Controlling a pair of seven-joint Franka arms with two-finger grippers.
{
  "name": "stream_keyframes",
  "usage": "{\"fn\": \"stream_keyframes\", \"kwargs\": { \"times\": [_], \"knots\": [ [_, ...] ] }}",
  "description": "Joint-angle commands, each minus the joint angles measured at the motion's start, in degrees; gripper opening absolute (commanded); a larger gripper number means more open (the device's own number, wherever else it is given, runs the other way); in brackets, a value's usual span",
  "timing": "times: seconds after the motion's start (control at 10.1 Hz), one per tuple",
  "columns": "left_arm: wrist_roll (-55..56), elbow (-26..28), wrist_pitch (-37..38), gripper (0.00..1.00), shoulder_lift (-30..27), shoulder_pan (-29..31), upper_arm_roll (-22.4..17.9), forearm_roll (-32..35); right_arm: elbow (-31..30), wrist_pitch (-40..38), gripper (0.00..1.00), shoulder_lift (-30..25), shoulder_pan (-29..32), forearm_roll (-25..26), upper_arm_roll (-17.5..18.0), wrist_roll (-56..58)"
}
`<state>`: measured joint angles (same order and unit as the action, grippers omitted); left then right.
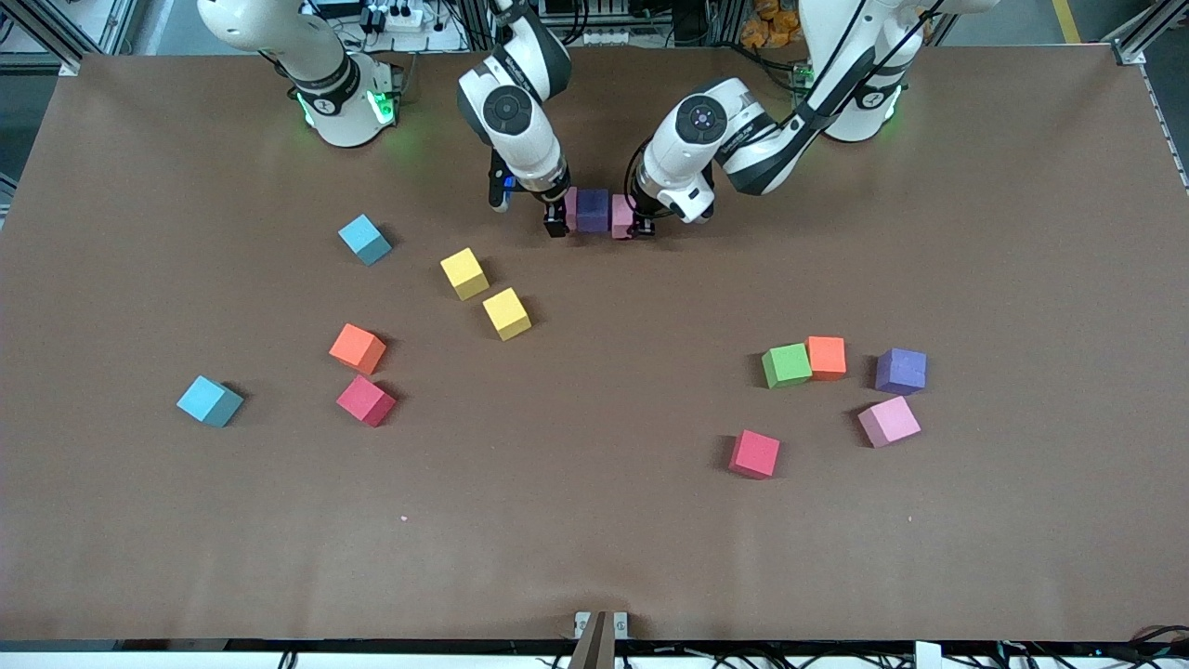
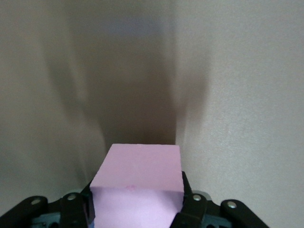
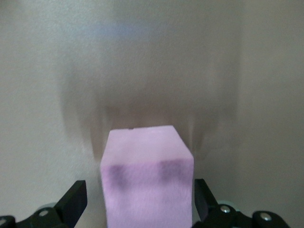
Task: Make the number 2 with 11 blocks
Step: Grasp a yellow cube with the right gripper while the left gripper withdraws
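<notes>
Pink row: three cubes touch near the bases, a purple cube [image 1: 594, 210] between two pink cubes, both half hidden by grippers.
Left gripper [image 1: 630, 226]: fingers pressed on its pink cube [image 2: 138, 176].
Right gripper [image 1: 561, 219]: jaws stand apart around the other pink cube [image 3: 146, 176], gaps showing.
Loose blocks [image 1: 506, 313]: scattered nearer the camera.

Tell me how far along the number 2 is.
One row of three touching cubes looks laid, purple cube in the middle. The left hand grips the pink cube at its end; the right hand stands open around the other pink cube. Four rows remain; the yellow cubes and green cube lie loose.
</notes>
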<state>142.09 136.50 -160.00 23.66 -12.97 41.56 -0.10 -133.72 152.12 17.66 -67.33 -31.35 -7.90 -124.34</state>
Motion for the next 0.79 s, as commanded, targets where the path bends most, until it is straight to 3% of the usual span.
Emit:
{"fn": "stream_keyframes", "kwargs": {
  "times": [0.0,0.3,0.59,0.69],
  "knots": [
    [2.0,0.3,-2.1,0.12,1.1,0.0,0.3,2.3,-0.6,-5.6,1.00,-5.2,-0.3,-0.1,-3.5,3.4],
    [2.0,0.3,-2.8,0.12,1.9,-0.7,0.3,2.3,0.2,-8.8,1.00,-7.0,-0.3,0.9,-7.2,4.7],
    [2.0,0.7,-2.6,0.12,2.0,-0.7,0.3,2.3,6.5,-22.6,1.00,-8.1,-0.3,5.3,-16.1,8.0],
    [2.0,1.3,-2.5,0.12,1.8,-0.7,0.3,2.4,7.5,-24.3,1.00,-9.1,-0.3,9.3,-18.1,9.4]
  ]
}}
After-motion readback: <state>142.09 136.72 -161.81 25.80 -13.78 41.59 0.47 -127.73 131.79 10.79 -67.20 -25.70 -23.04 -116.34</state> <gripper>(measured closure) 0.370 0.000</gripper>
